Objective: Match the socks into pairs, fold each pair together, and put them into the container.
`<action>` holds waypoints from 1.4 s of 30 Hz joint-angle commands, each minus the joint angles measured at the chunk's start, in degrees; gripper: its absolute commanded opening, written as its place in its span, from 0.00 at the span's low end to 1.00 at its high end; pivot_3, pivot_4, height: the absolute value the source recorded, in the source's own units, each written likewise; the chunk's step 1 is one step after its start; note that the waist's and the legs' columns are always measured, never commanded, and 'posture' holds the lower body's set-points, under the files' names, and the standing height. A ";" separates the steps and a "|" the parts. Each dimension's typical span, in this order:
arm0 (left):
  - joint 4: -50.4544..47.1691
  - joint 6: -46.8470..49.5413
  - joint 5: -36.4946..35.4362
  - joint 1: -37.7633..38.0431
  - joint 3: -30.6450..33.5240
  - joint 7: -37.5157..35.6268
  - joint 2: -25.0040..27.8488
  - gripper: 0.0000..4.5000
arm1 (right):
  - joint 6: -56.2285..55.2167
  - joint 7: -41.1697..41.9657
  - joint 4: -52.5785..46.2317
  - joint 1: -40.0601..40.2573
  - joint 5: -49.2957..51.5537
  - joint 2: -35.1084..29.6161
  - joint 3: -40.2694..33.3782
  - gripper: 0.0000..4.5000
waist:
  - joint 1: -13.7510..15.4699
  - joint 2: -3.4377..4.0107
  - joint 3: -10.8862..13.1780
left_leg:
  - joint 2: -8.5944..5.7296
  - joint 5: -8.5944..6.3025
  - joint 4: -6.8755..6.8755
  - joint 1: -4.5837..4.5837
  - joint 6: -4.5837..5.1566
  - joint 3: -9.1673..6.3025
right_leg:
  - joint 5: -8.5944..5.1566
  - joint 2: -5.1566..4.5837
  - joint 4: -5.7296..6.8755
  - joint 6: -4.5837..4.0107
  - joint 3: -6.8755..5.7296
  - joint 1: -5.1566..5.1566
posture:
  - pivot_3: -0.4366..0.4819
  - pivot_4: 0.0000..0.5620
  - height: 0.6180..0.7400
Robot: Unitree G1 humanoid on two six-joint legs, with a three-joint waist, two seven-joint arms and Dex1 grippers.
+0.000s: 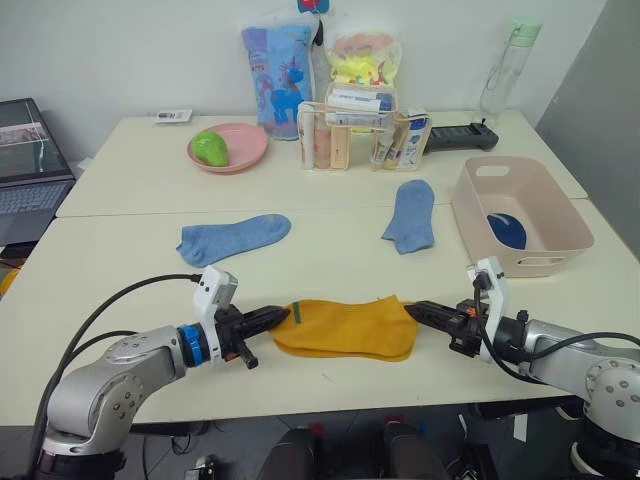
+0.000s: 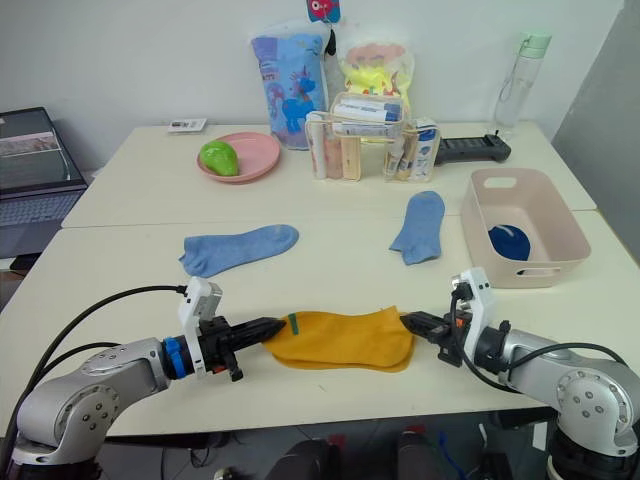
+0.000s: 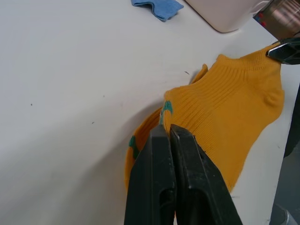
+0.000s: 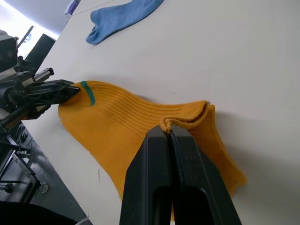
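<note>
A: Gripping the mustard yellow pair [image 1: 348, 327] at opposite ends on the near counter [image 1: 120, 300], left gripper [image 1: 276, 316] and right gripper [image 1: 418, 309] jaws clenched on cloth

B: Soft, limp knit; hold edges. Container [image 1: 520, 212] sits far right

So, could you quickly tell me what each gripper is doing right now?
Left gripper: closed on the mustard socks.
Right gripper: closed on the same socks' other end.

Both arms were silver-grey metal with black cables; the left pincer [image 1: 272, 317] had black fingers, a white wrist block and a blue ring.
</note>
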 commanded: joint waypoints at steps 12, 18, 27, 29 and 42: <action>-0.43 -1.83 1.14 -0.07 -1.03 -0.20 0.27 0.00 | -5.87 -1.51 0.13 2.03 0.92 -1.51 4.66 0.00 | 0.27 0.00 0.00 | 0.00 0.00 0.00 0.00 0.01 0.01 | 0.00 0.00 -0.01 0.00 0.00 0.00 | 0.48 0.27 1.00; -0.05 -2.20 1.54 -0.29 -1.33 -0.49 0.43 0.00 | -7.29 -1.85 0.36 2.78 1.18 -2.01 5.90 0.00 | 0.34 0.00 0.00 | 0.00 -0.01 0.00 -0.01 0.01 0.00 | 0.00 0.00 0.00 0.00 0.00 0.00 | 0.48 0.27 1.00; -0.10 -2.47 1.98 -0.51 -2.07 -1.11 0.32 0.00 | -9.64 -2.28 1.30 2.78 0.42 -3.72 6.85 0.00 | 0.40 0.00 0.00 | 0.00 0.00 0.00 -0.01 0.00 0.00 | 0.00 0.00 0.00 0.00 0.00 0.00 | 0.48 0.27 1.00; -0.25 -2.46 1.95 -0.31 -2.00 -1.20 0.44 0.00 | -10.15 -2.63 1.55 2.67 0.35 -3.67 7.19 0.00 | 0.41 0.00 0.00 | 0.00 -0.01 0.00 0.00 0.01 0.00 | 0.00 0.00 0.00 0.00 -0.01 0.00 | 0.48 0.27 1.00; -0.09 -2.82 2.91 0.31 -2.41 -0.09 -0.29 0.00 | -12.74 -2.30 2.09 3.95 -2.02 -5.12 10.32 0.00 | 0.50 0.00 0.00 | 0.00 -0.03 0.01 -0.01 0.05 0.00 | 0.00 0.00 -0.01 0.00 0.00 0.00 | 0.48 0.27 1.00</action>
